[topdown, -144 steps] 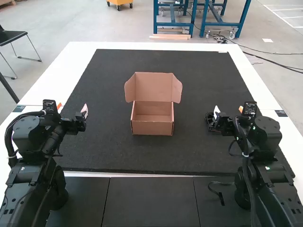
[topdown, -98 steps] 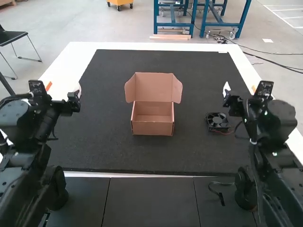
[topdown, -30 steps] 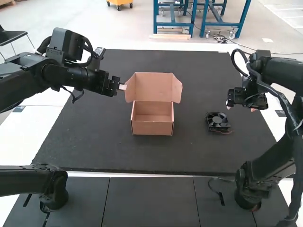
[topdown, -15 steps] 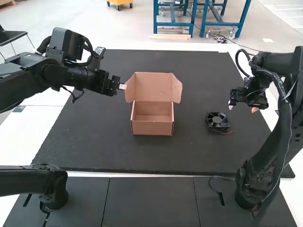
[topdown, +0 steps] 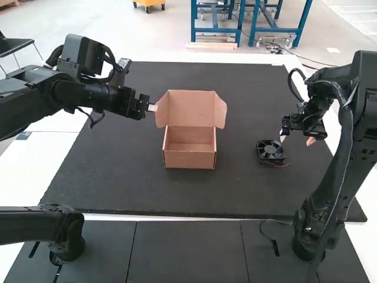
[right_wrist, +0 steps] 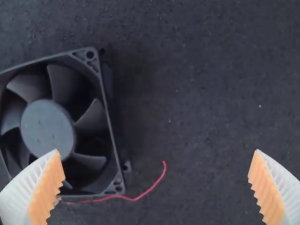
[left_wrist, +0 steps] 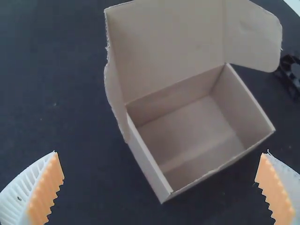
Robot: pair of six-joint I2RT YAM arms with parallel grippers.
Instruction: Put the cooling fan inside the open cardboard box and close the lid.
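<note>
I count one box (topdown: 188, 156), its lid up, standing in the middle of the mat (topdown: 118, 171). One fan (topdown: 271, 151) lies flat at its 3 o'clock, apart from it, with one red wire (right_wrist: 140, 193). There are two grippers. The left gripper (topdown: 145, 108) is at the box's 10 o'clock, fingers spread. The right gripper (topdown: 296, 139) hangs over the fan, also spread.

There is one cardboard box (topdown: 189, 138) and one cooling fan (topdown: 271, 151) to the right of the box, with one red wire (right_wrist: 136, 198). There are two grippers: the left gripper (topdown: 151, 108) left of the box, the right gripper (topdown: 296, 138) right of it. One black mat (topdown: 118, 177) lies under the box.
</note>
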